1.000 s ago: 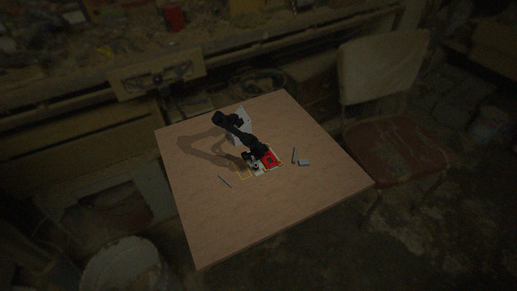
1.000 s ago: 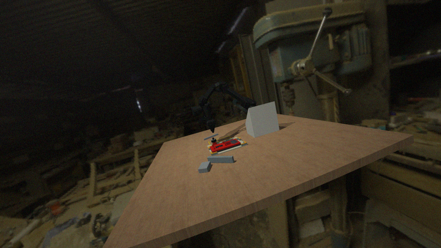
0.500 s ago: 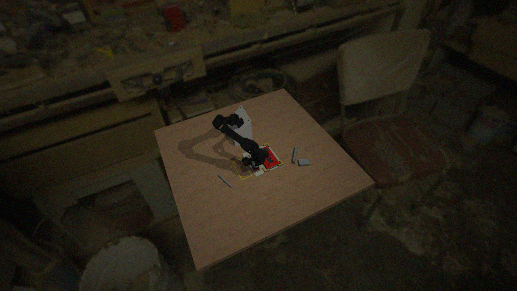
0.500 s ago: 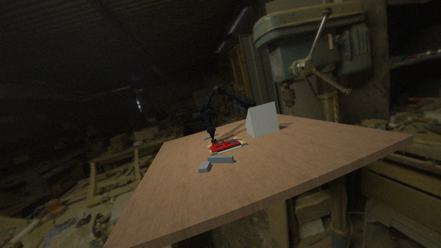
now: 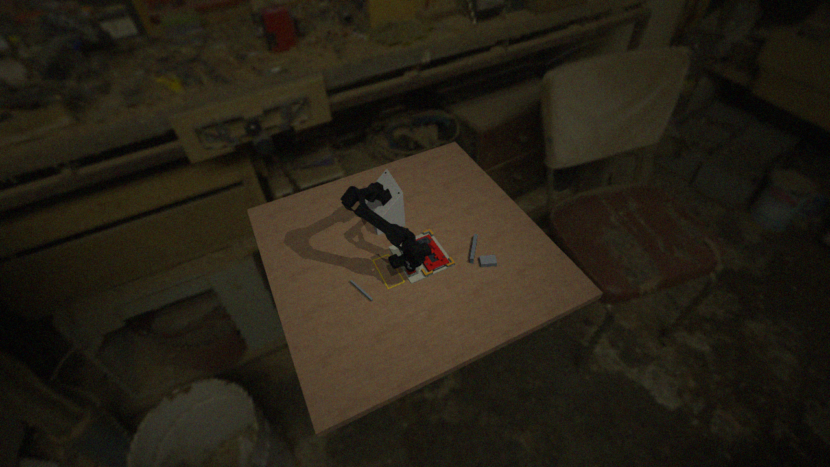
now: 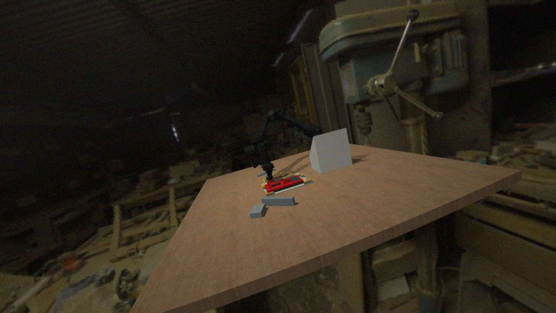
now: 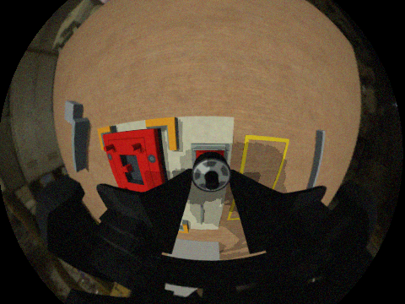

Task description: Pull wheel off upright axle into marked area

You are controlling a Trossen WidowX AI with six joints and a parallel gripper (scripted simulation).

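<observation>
the gripper has its fingers clamped on the wheel, over the board's near left part. from above, the yellow outline lies left of the wheel, the red block right. i can't tell if the wheel is lifted.

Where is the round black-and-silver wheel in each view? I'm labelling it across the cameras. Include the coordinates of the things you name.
Top: centre, mostly hidden under the black claw [image 5: 409,268] [image 6: 269,178] [image 7: 211,172].
Exterior: not made out; it should be at the claw's tips, left of centre.
Wrist: the wheel [image 7: 196,176], just below centre, between the fingertips.
Shared landmark: the flat red panel [image 5: 439,259] [image 6: 280,185] [image 7: 148,145].
</observation>
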